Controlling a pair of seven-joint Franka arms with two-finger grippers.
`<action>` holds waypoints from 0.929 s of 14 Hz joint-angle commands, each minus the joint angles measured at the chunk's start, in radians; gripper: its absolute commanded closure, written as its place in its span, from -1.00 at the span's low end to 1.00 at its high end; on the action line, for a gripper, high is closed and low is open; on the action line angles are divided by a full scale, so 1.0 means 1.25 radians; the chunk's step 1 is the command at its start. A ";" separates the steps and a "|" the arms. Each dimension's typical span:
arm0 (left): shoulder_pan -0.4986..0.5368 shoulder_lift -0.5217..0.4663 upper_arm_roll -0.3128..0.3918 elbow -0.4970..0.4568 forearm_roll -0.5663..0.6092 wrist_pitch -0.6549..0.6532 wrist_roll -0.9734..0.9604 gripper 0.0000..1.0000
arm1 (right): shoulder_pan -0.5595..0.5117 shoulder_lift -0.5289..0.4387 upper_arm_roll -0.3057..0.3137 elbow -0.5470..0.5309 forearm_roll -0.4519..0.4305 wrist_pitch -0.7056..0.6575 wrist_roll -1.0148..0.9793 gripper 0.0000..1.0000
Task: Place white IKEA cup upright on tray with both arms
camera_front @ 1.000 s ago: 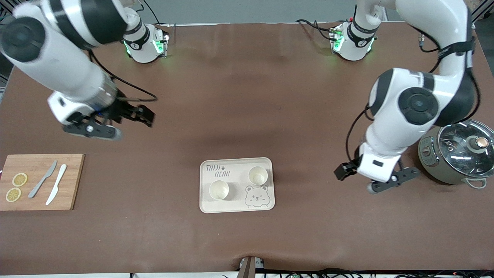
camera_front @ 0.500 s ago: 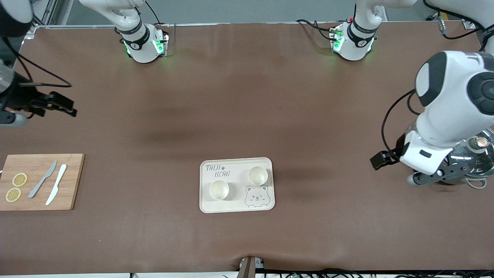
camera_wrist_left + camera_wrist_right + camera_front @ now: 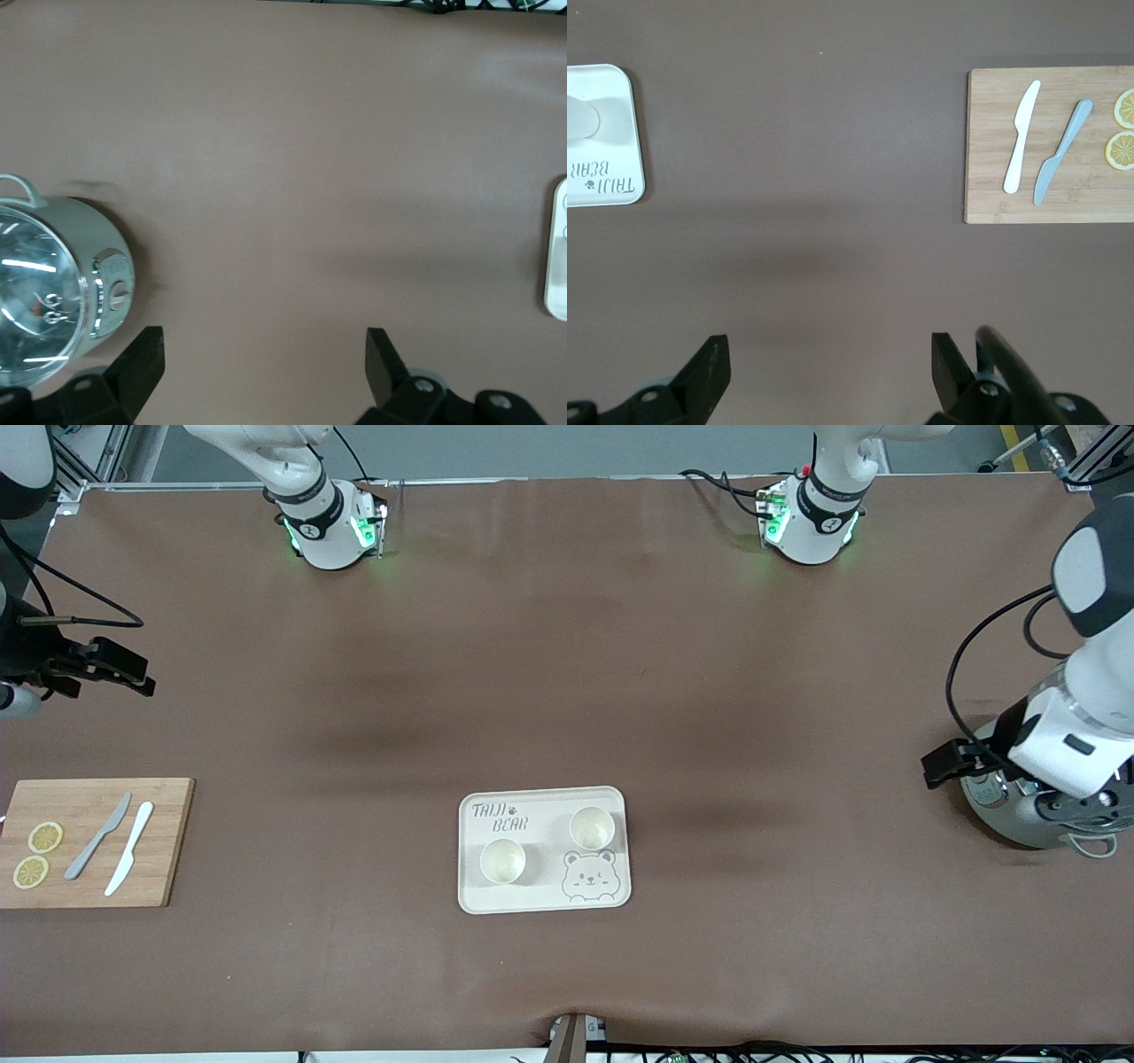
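The cream-white tray (image 3: 542, 895) with "TAIJI BEAR" lettering lies in the middle of the table, toward the front camera. Two white cups stand upright on it, one (image 3: 502, 861) nearer the front camera and one (image 3: 592, 827) above the bear drawing. My right gripper (image 3: 120, 666) is open and empty, up over bare table at the right arm's end. In the right wrist view (image 3: 830, 350) it is well apart from the tray (image 3: 611, 97). My left gripper (image 3: 946, 763) is open and empty beside the pot; the left wrist view (image 3: 263, 350) shows bare table between the fingers.
A wooden cutting board (image 3: 168, 841) with a grey knife (image 3: 97, 836), a white knife (image 3: 129, 848) and two lemon slices (image 3: 45, 836) lies at the right arm's end. A silver pot with glass lid (image 3: 53, 283) stands at the left arm's end, partly under the left arm.
Both arms have swung outward, away from the tray toward their ends of the table. The left gripper is now by the pot. Tray and cups have not moved.
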 commanded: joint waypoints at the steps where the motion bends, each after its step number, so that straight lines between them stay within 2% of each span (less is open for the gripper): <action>1: 0.010 -0.045 -0.002 -0.018 -0.014 -0.012 0.027 -1.00 | -0.002 0.002 0.005 0.000 -0.014 0.003 -0.002 -1.00; 6: 0.012 -0.061 -0.004 -0.006 -0.016 -0.041 0.025 -1.00 | -0.011 -0.004 0.005 0.012 -0.014 -0.032 -0.009 -1.00; 9: 0.025 -0.046 -0.005 0.065 -0.021 -0.116 0.029 -1.00 | -0.021 -0.014 0.004 0.015 -0.014 -0.057 -0.011 -1.00; 13: 0.028 -0.048 -0.002 0.065 -0.042 -0.116 0.029 -1.00 | -0.020 -0.018 0.007 0.029 -0.014 -0.068 -0.006 -1.00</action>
